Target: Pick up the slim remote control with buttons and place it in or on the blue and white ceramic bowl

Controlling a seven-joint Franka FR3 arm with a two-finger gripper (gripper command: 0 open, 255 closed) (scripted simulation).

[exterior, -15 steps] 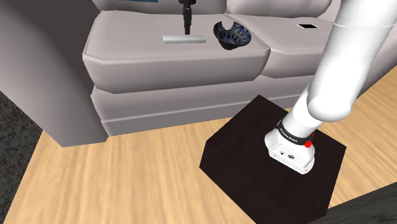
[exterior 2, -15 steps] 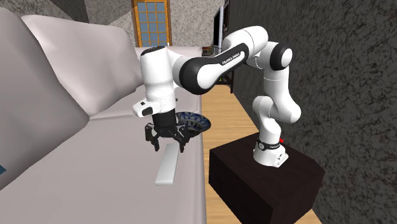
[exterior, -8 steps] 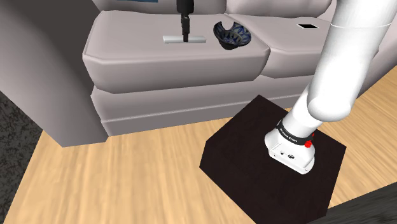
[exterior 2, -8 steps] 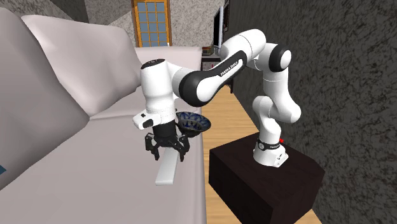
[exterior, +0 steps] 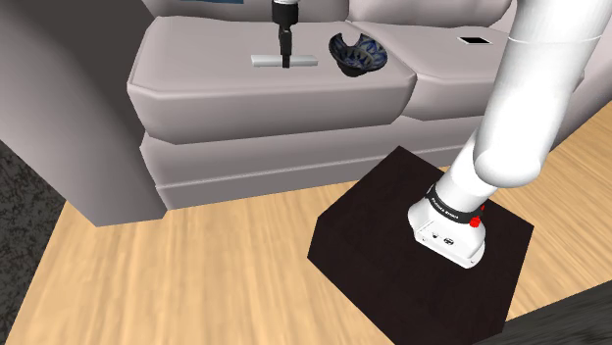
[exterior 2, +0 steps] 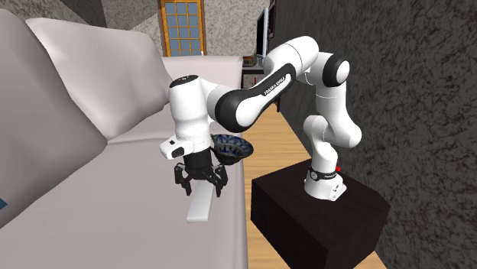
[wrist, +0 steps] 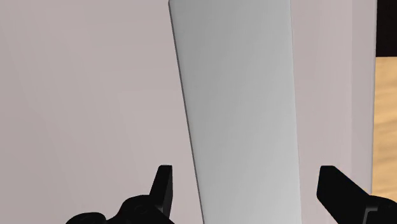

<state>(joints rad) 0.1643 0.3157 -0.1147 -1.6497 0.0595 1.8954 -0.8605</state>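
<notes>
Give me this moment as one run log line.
phase: pre-grasp | gripper: open, straddling remote, not touching | remote: flat on sofa cushion | bowl: same cushion, apart from remote

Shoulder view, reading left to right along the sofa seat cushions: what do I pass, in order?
grey remote → blue and white bowl → small flat dark square with a white rim → white robot arm

Matt plain grey remote (wrist: 242, 108), smooth pale sofa cushion (exterior: 216, 78), wood-grain floor (exterior: 196, 274), matt dark stand (exterior: 373, 225)
</notes>
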